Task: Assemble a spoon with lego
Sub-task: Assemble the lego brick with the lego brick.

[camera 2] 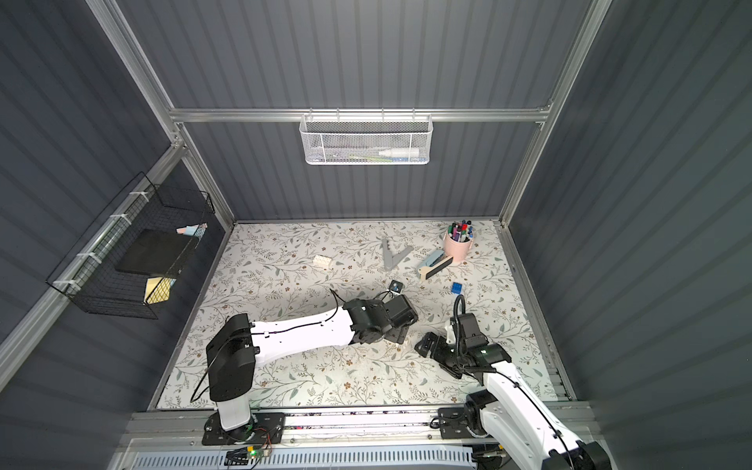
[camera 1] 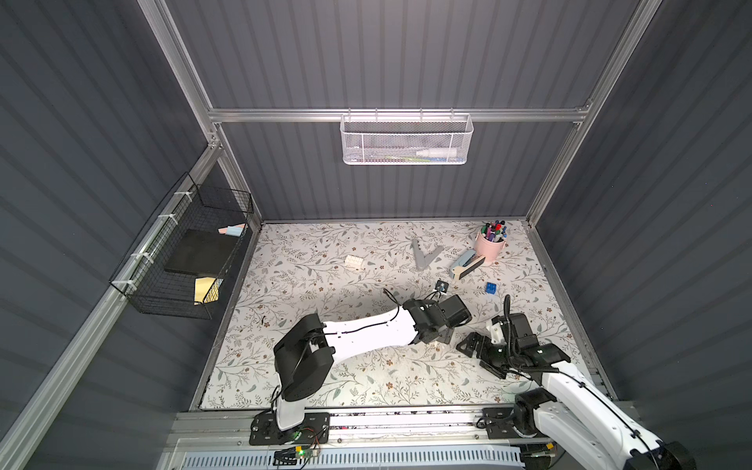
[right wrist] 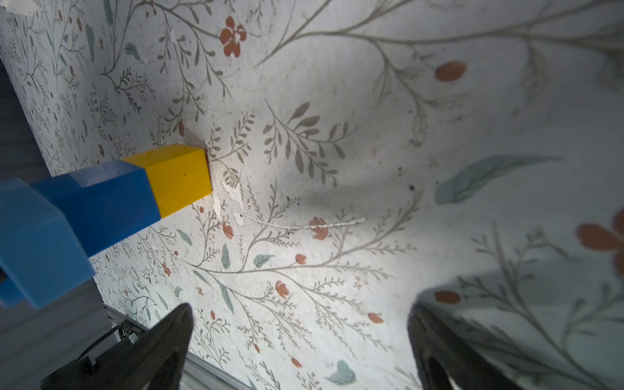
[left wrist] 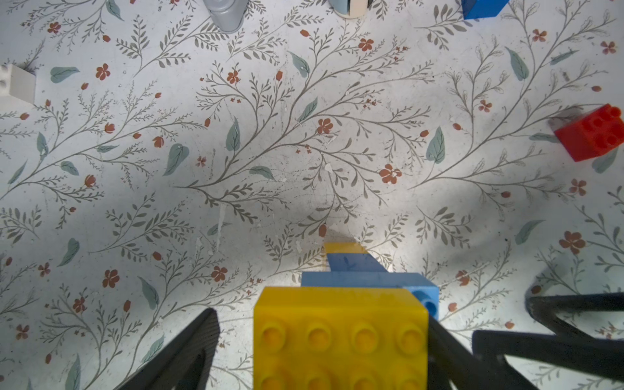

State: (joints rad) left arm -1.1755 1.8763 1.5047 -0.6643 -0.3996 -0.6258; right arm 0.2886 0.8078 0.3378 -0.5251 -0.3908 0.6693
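The spoon [left wrist: 341, 337] stands on end on the mat as a stack of yellow and blue lego. Its studded yellow top sits between the fingers of my left gripper [left wrist: 320, 317], which is open: one finger [left wrist: 192, 344] stands clear of the brick and the other lies against its side. In the right wrist view the spoon [right wrist: 135, 192] rests its yellow end on the mat. My right gripper [right wrist: 300, 310] hangs open and empty beside it. In both top views the left wrist hides the spoon. Loose lego lie about: a red brick [left wrist: 591, 135], a blue brick [camera 1: 490, 287] and a white brick [camera 1: 355, 261].
A grey V-shaped piece [camera 1: 425, 254], a pink cup of pens [camera 1: 490, 246] and an open stapler stand toward the back right. The small black part [camera 1: 441, 286] just behind the left wrist is its camera. Wire baskets hang on the left wall [camera 1: 183, 260] and the back wall [camera 1: 407, 140].
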